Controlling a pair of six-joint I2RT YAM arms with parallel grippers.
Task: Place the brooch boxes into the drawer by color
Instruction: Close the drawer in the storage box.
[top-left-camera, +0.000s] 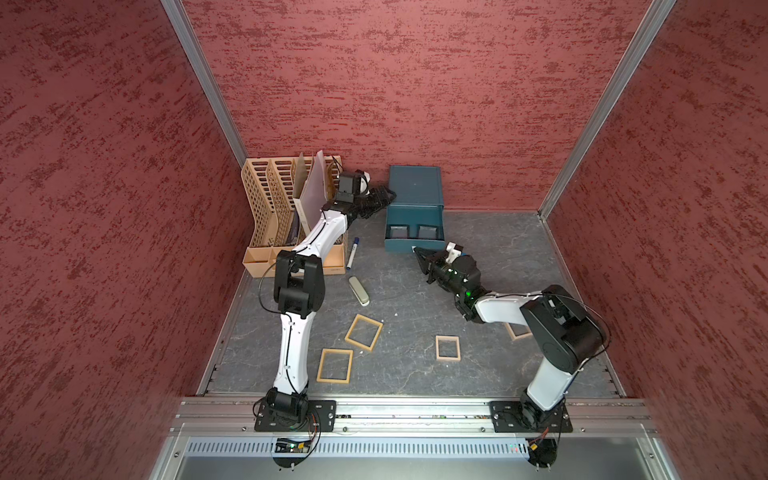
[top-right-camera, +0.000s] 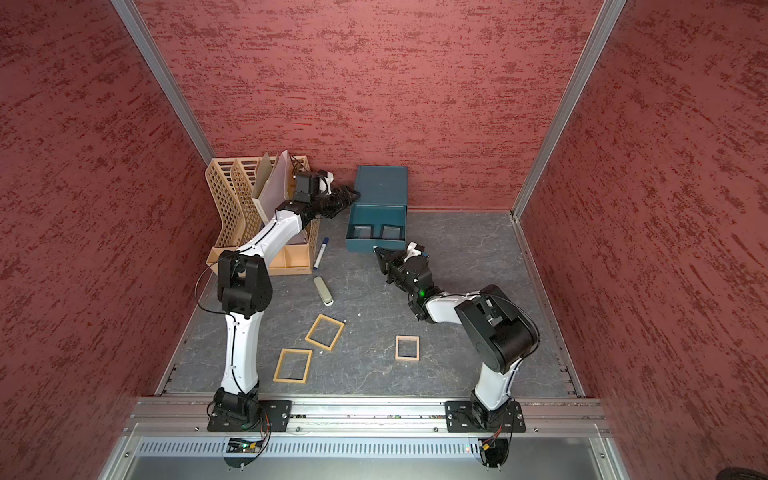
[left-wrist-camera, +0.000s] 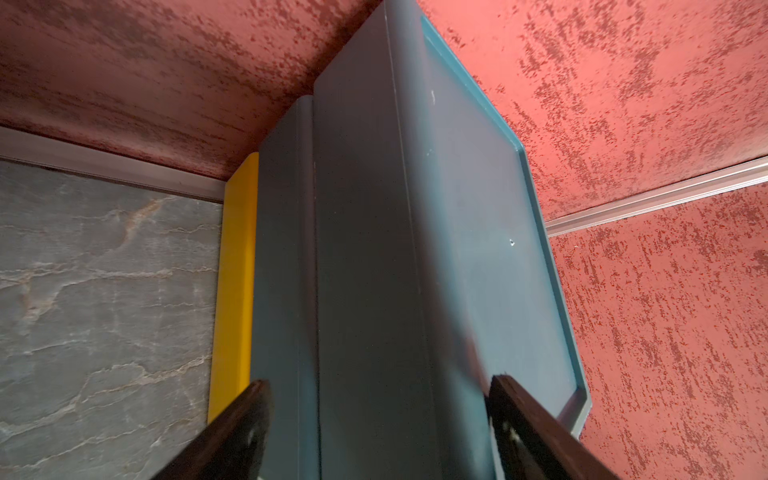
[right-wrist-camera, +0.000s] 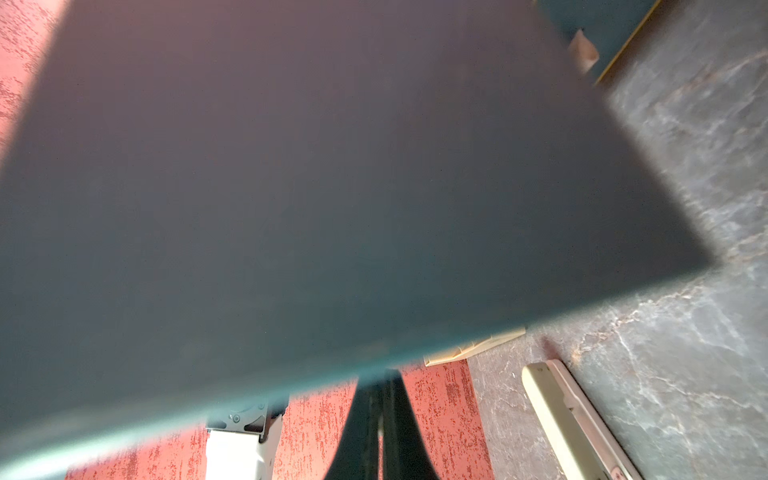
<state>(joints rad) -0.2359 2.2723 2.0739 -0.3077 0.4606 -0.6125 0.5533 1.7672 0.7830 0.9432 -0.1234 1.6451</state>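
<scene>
Open counter (top-left-camera: 511, 245) lies right of the teal drawer unit (top-left-camera: 415, 189). The left pincer (top-left-camera: 384, 195) blocks its left flank, the right pincer (top-left-camera: 417, 250) its pulled-out drawer (top-left-camera: 413, 243) front; tan frames (top-left-camera: 364, 332) dot the near floor.

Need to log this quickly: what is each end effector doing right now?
Left end effector: closed on the cabinet.
Right end effector: closed, empty, at the drawer front.
</scene>
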